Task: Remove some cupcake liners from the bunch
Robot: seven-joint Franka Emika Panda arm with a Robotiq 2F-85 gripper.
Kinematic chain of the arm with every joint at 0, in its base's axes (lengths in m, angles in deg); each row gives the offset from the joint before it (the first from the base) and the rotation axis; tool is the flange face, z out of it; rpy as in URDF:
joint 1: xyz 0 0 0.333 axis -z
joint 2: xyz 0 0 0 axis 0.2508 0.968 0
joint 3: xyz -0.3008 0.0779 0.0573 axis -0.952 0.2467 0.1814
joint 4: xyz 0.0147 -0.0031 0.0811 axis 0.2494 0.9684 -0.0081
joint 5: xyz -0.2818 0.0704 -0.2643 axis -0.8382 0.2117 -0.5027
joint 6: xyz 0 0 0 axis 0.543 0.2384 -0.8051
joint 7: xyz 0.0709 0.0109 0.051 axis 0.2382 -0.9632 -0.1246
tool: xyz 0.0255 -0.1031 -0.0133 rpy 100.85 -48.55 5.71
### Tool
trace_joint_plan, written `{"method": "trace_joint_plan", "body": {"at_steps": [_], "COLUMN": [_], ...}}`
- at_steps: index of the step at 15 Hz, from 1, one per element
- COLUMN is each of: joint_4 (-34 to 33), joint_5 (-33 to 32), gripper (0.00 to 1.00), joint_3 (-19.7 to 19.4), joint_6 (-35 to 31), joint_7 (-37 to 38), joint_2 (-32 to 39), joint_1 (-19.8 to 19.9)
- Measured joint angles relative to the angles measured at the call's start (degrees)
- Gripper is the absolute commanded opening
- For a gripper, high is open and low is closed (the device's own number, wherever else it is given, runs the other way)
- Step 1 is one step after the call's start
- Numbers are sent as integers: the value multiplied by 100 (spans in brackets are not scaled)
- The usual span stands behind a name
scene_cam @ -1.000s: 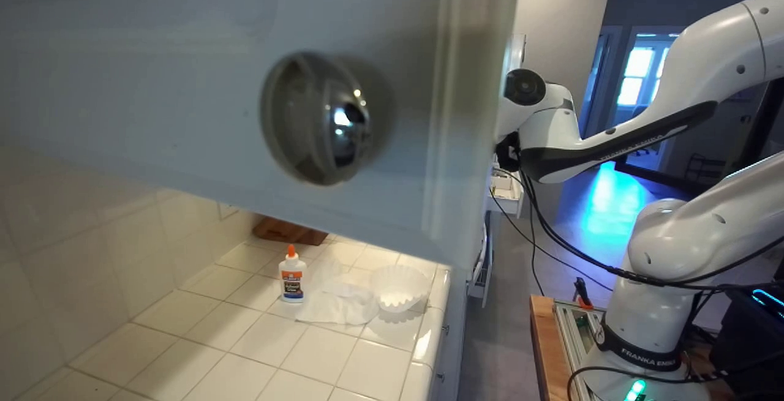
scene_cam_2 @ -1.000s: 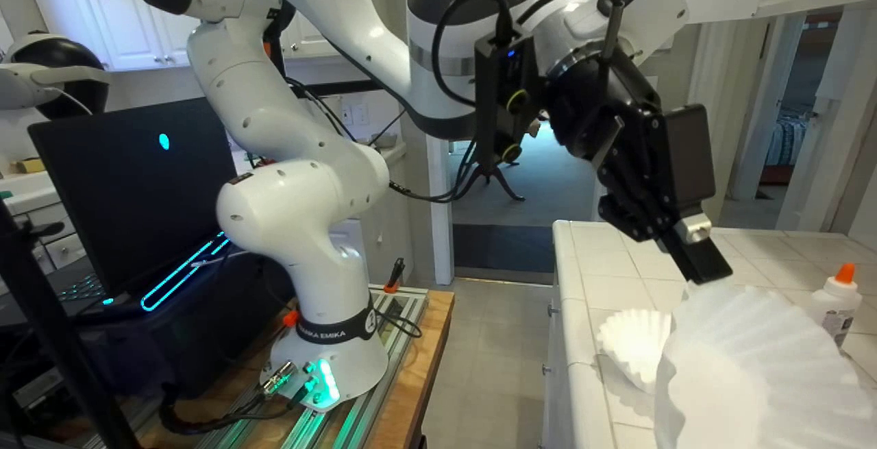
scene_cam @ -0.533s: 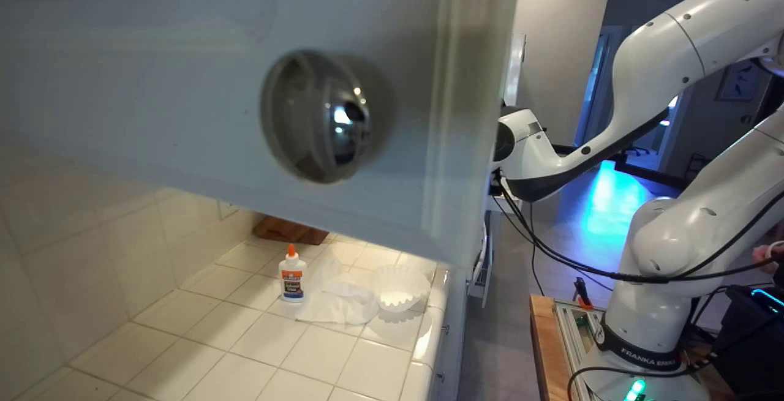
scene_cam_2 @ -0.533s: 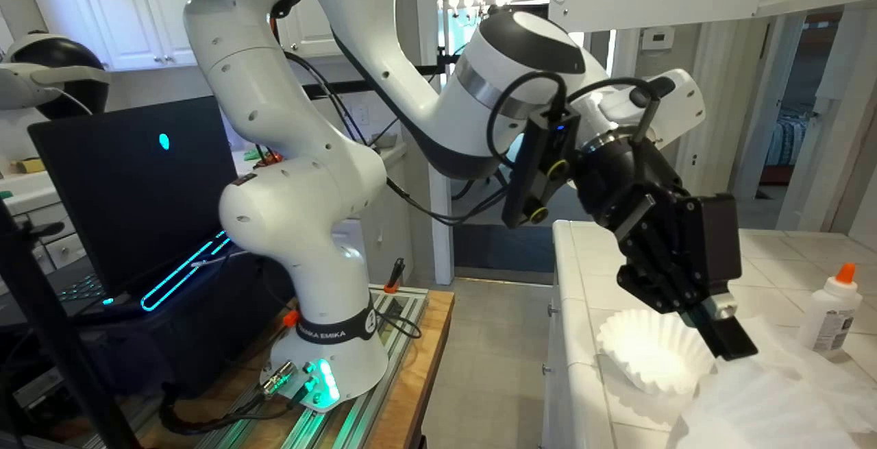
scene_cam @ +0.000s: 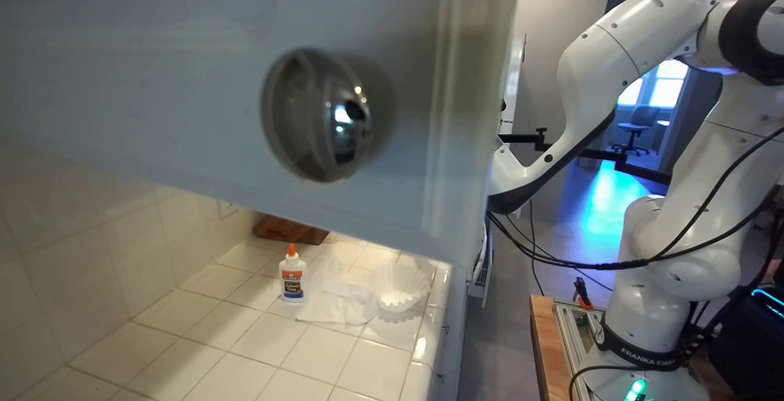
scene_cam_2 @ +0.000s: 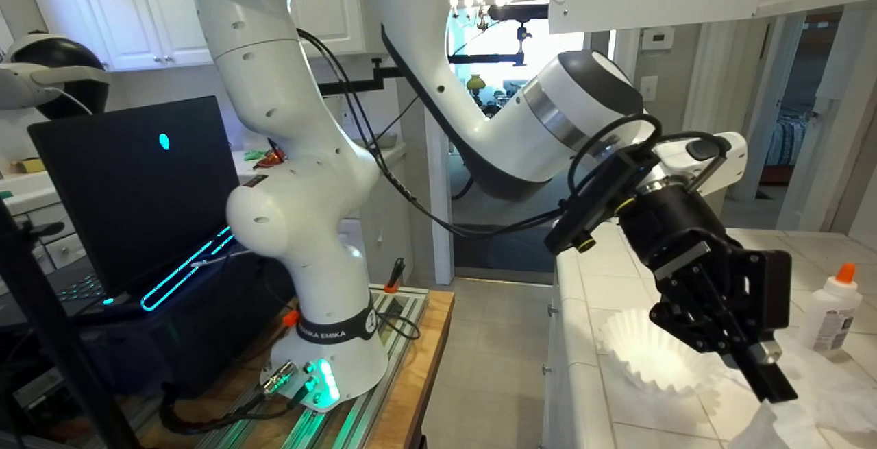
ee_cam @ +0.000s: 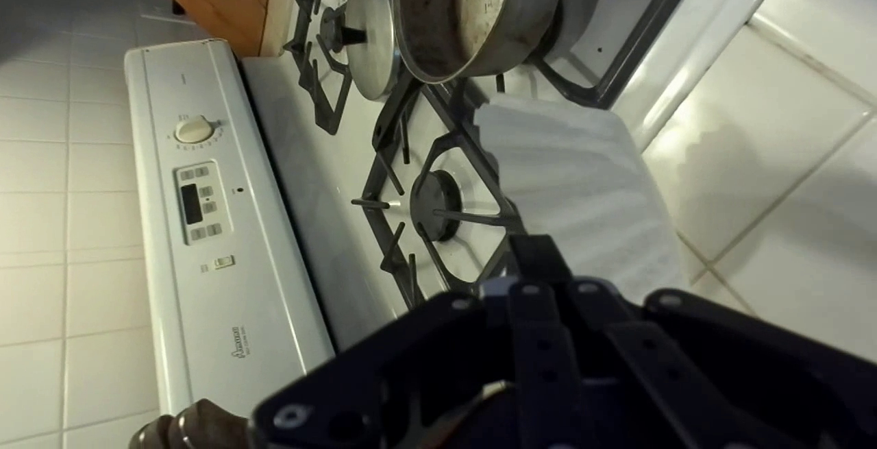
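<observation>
My gripper (ee_cam: 540, 257) is shut in the wrist view, its fingers close together. It pinches a white pleated cupcake liner (ee_cam: 589, 195) that spreads beyond the fingertips. In an exterior view the gripper (scene_cam_2: 774, 394) points down over the tiled counter, and the held liner (scene_cam_2: 774, 432) shows below it, cut off by the frame's bottom edge. A round fluted liner or stack of liners (scene_cam_2: 654, 356) stands on the counter beside the gripper; it also shows in an exterior view (scene_cam: 401, 288). Crumpled thin white paper (scene_cam: 343, 306) lies next to it. The cabinet door hides the gripper in that view.
A glue bottle (scene_cam: 292, 277) stands beside the white paper. An open cabinet door (scene_cam: 184, 82) with a knob hangs over the counter. The wrist view shows a stove (ee_cam: 219, 229) with burner grates, a pot (ee_cam: 479, 10) and a lid (ee_cam: 370, 34).
The arm has lowered and moved rightward in an exterior view, carrying the held liner down until it is mostly below the frame. The liner and paper on the counter keep their places.
</observation>
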Motion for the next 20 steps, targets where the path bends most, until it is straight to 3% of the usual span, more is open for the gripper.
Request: {"method": "trace_joint_plan", "body": {"at_steps": [10,20], "joint_4": [-481,-590], "joint_5": [-174,-238], "gripper": [0,0], "joint_3": [-61,-60], "joint_6": [455,-22], "joint_7": [92,288], "joint_2": [1299,1519], "joint_1": [-446,-631]}}
